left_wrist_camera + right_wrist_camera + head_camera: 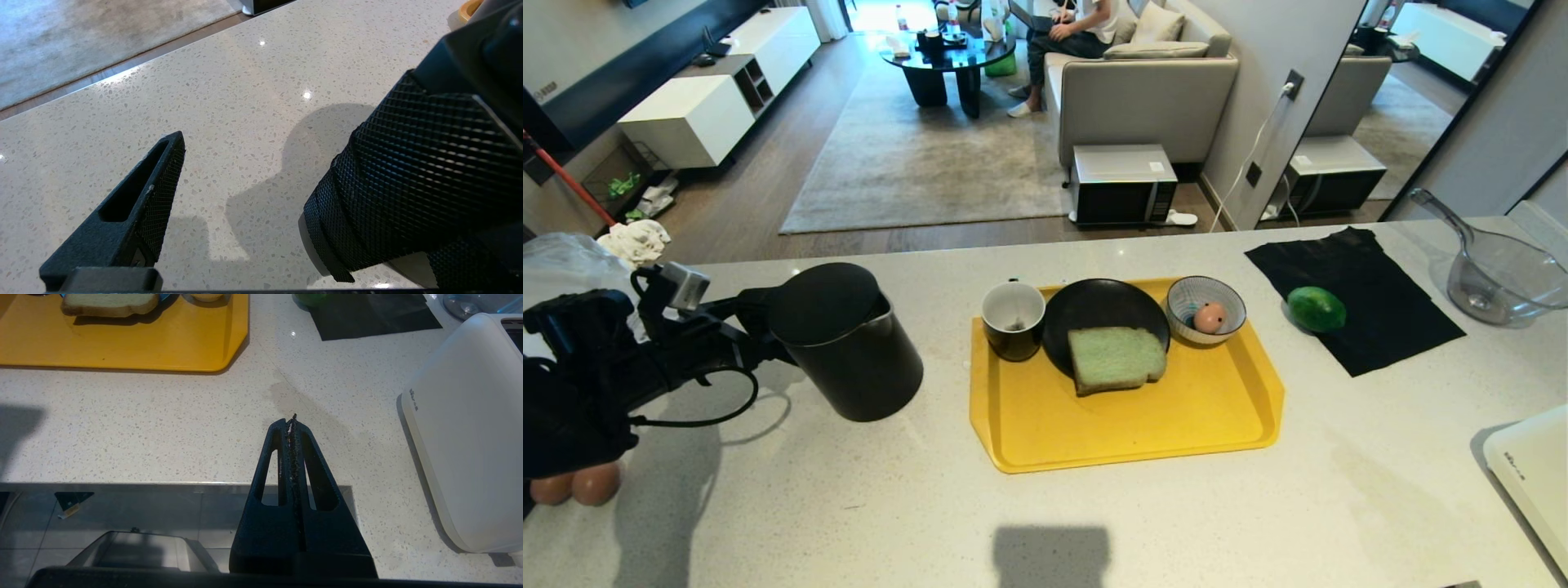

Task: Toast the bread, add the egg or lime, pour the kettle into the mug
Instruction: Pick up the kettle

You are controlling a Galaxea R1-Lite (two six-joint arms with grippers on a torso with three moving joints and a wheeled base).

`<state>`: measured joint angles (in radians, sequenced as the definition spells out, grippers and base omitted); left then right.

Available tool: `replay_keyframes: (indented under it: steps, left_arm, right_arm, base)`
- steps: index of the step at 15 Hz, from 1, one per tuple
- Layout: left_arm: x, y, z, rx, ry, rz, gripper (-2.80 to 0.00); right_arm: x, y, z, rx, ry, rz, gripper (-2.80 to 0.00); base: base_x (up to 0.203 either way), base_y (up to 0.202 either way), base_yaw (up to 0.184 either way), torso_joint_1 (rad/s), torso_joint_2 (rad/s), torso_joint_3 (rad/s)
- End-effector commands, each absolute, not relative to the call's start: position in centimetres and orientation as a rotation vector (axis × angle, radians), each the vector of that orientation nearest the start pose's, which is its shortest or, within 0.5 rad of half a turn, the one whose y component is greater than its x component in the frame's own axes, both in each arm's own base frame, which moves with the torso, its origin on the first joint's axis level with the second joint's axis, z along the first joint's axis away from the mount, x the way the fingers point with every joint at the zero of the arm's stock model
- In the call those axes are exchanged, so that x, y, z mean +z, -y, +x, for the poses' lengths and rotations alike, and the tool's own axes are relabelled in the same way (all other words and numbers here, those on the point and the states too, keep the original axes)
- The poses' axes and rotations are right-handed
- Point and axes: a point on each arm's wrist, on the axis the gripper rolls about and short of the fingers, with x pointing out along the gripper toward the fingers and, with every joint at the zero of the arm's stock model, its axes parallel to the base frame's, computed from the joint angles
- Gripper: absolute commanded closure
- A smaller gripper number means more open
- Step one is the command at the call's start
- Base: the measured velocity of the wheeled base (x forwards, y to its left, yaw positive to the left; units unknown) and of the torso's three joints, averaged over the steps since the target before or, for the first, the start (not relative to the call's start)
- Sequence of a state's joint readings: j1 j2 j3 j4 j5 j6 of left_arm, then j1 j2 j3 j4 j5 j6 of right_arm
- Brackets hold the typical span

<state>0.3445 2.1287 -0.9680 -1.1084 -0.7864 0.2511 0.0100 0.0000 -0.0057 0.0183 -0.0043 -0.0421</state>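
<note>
Left gripper (pixel 756 331): fingers wide apart at the kettle (pixel 845 339) handle, not yet closed on it.
Right gripper (pixel 292 420): clenched, empty, parked near the toaster (pixel 470 428).
Risk: a shallow grasp — kettle could tilt or spill.
Mug (pixel 1013 320): on the yellow tray (pixel 1127 425), beside the bread (pixel 1116 359).
Around: 2 brown eggs (pixel 576 483) under the left arm — easy to knock.

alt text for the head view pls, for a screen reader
The robot's left gripper reaches in from the left with open fingers at the handle side of a tall matte black kettle on a speckled white counter. A yellow plastic tray holds a black mug, green bread and a striped bowl with a pinkish egg.
</note>
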Motion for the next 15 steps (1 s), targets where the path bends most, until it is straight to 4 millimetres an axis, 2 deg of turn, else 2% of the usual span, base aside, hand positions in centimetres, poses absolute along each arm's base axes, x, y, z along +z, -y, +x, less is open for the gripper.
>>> replay_keyframes:
  steps: [1,6,7,8,15]
  left_arm:
    - [12.0,-11.6,37.8,-0.453,0.019,0.224,-2.80]
    - [12.3,-11.5,38.0,-0.458,0.028,0.231,-2.80]
    - [12.3,-11.3,38.0,-0.463,0.030,0.231,-0.79]
    - [12.3,-11.2,38.0,-0.463,0.028,0.228,0.00]
    - [12.4,-10.6,38.1,-0.477,0.029,0.224,0.00]
  right_arm:
    - [7.5,0.0,-2.3,0.006,-0.013,-0.043,0.00]
    - [7.5,0.0,-2.3,0.006,-0.014,-0.043,0.00]
    - [7.5,0.0,-2.3,0.006,-0.012,-0.043,0.00]
    - [7.5,0.0,-2.3,0.006,-0.013,-0.043,0.00]
    - [7.5,0.0,-2.3,0.006,-0.012,-0.043,0.00]
  base:
    - [0.000,0.000,0.000,0.000,0.00,0.000]
    - [0.000,0.000,0.000,0.000,0.00,0.000]
    - [0.000,0.000,0.000,0.000,0.00,0.000]
    - [0.000,0.000,0.000,0.000,0.00,0.000]
    - [0.000,0.000,0.000,0.000,0.00,0.000]
